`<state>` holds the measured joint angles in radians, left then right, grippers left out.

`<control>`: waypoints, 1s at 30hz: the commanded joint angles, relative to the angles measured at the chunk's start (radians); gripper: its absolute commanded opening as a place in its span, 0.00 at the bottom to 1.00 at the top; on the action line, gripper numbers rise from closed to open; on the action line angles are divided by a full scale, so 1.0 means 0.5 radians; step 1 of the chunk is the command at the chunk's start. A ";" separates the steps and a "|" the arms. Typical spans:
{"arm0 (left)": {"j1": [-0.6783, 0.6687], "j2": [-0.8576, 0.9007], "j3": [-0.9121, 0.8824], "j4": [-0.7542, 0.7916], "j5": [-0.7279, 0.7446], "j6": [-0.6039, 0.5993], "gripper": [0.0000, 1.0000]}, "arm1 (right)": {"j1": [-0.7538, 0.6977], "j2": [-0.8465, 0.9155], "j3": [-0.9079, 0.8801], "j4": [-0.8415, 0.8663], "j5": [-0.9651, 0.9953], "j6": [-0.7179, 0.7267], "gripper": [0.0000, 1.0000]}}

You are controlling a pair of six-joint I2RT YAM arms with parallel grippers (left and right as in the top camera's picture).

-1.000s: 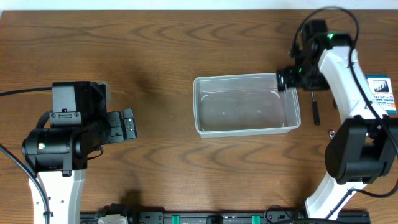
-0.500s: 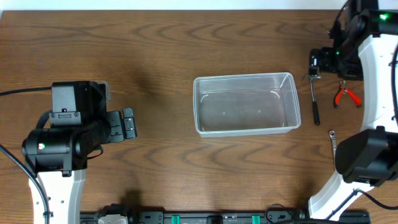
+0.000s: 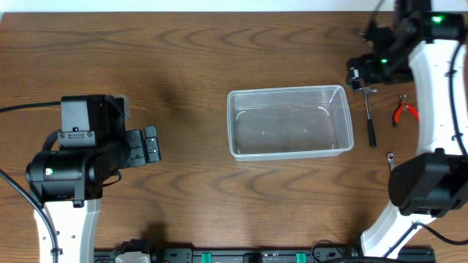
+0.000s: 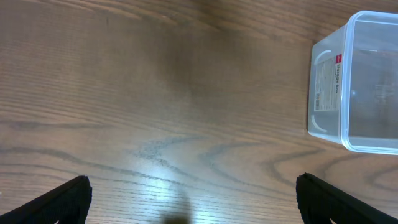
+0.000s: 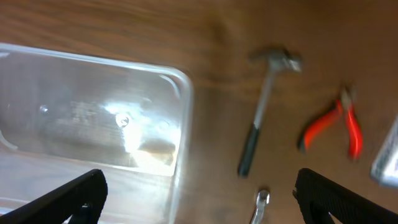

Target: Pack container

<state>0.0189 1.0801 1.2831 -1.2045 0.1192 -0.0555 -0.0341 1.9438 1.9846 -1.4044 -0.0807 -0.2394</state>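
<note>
The clear container (image 3: 289, 92) stands empty in the middle of the table. My right gripper (image 3: 357, 75) hovers open just past its far right corner, above the head of a small hammer (image 3: 370, 117). In the right wrist view the open gripper (image 5: 200, 200) frames the container's corner (image 5: 181, 93) on the left and the hammer (image 5: 263, 112), red-handled pliers (image 5: 329, 127) and a wrench tip (image 5: 261, 202) on the right. My left gripper (image 3: 150, 145) stays open and holds nothing, well left of the container; in its wrist view the gripper (image 4: 193, 202) faces bare table, with the container off at the upper right.
The red pliers (image 3: 404, 112) and a small wrench (image 3: 391, 158) lie to the right of the hammer, near the right arm's base. A white and blue object (image 5: 389, 155) shows at the right edge of the right wrist view.
My right gripper left the container's far right corner, swung out to the right, then came back a little to hang over the hammer head. The left arm has not moved.
</note>
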 commanded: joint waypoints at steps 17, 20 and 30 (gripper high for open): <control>0.010 -0.005 0.027 -0.027 -0.031 -0.018 0.98 | 0.160 0.078 -0.603 0.245 0.200 0.066 0.99; 0.010 -0.005 0.027 -0.027 -0.032 -0.018 0.98 | 0.156 0.078 -0.702 0.293 0.199 0.075 0.99; 0.010 -0.005 0.027 -0.027 -0.032 -0.018 0.98 | 0.140 0.078 -0.755 0.393 0.221 0.279 0.85</control>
<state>0.0189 1.0801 1.2831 -1.2125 0.1192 -0.0555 0.0460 1.9831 1.6127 -1.2098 0.0189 -0.1654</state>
